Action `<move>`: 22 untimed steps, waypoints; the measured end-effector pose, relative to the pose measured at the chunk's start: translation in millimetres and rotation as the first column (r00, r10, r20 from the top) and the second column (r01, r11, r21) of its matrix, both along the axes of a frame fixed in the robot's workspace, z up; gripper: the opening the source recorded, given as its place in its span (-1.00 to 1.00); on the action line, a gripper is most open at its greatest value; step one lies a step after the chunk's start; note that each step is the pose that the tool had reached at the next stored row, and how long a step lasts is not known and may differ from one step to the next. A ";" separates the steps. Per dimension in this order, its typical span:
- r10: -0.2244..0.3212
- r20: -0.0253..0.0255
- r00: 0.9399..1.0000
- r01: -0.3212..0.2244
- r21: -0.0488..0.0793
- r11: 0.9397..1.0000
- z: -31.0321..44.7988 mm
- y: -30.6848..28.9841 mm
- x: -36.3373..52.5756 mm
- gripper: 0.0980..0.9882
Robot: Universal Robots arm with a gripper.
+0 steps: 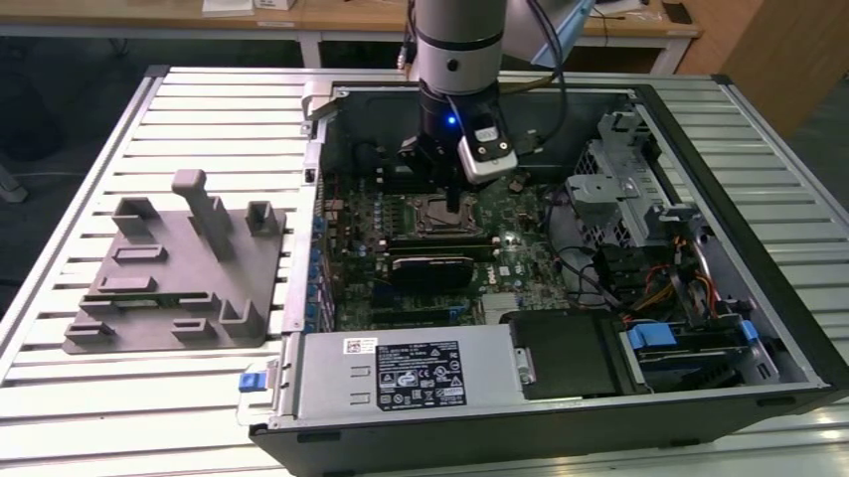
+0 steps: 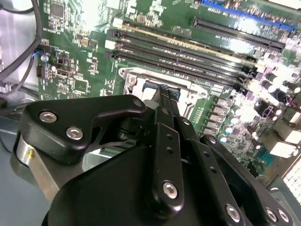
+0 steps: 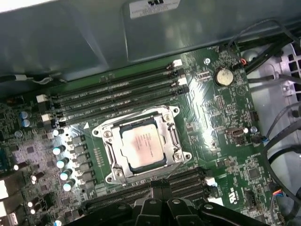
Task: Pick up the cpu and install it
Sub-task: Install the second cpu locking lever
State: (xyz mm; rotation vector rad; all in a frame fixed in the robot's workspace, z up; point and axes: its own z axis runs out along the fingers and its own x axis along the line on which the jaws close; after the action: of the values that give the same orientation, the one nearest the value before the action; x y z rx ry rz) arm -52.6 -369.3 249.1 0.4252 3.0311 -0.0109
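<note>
1. Ribbed metal table (image 1: 173, 109) carries everything; an open computer case (image 1: 782, 328) lies on it toward the exterior view's right.
2. Grey plastic fixture (image 1: 173, 268) with upright blocks sits on the table just beside the case, on the exterior view's left.
3. Inside the case, a silver power supply box (image 1: 405, 373) with a white label lies along the near edge, and the green motherboard (image 1: 511, 214) fills the middle.
4. The arm (image 1: 458, 50) reaches down from above into the case, its gripper (image 1: 455, 207) low over the board at the socket.
5. The gripper's black fingers (image 2: 165, 101) stand pressed together with nothing between them.
6. The cpu (image 3: 143, 147), pale silver on top, is seated in the socket's metal frame (image 3: 171, 136), between the rows of memory slots (image 3: 117, 92) in the first wrist view, just beside the fingertips.
</note>
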 end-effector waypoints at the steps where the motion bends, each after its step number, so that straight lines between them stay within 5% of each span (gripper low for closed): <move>1: 0.000 0.000 1.000 0.000 0.000 1.000 0.0 -1.6 0.0 -0.98; 15: 0.047 0.000 0.999 -0.047 0.035 0.998 -6.9 -7.3 -5.9 -0.98; 22: 0.070 0.000 0.998 -0.070 0.037 0.997 -10.3 -13.5 -9.5 -0.98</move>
State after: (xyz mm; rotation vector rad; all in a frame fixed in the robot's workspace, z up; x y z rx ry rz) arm -62.1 -382.7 238.8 0.3216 3.0497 0.0495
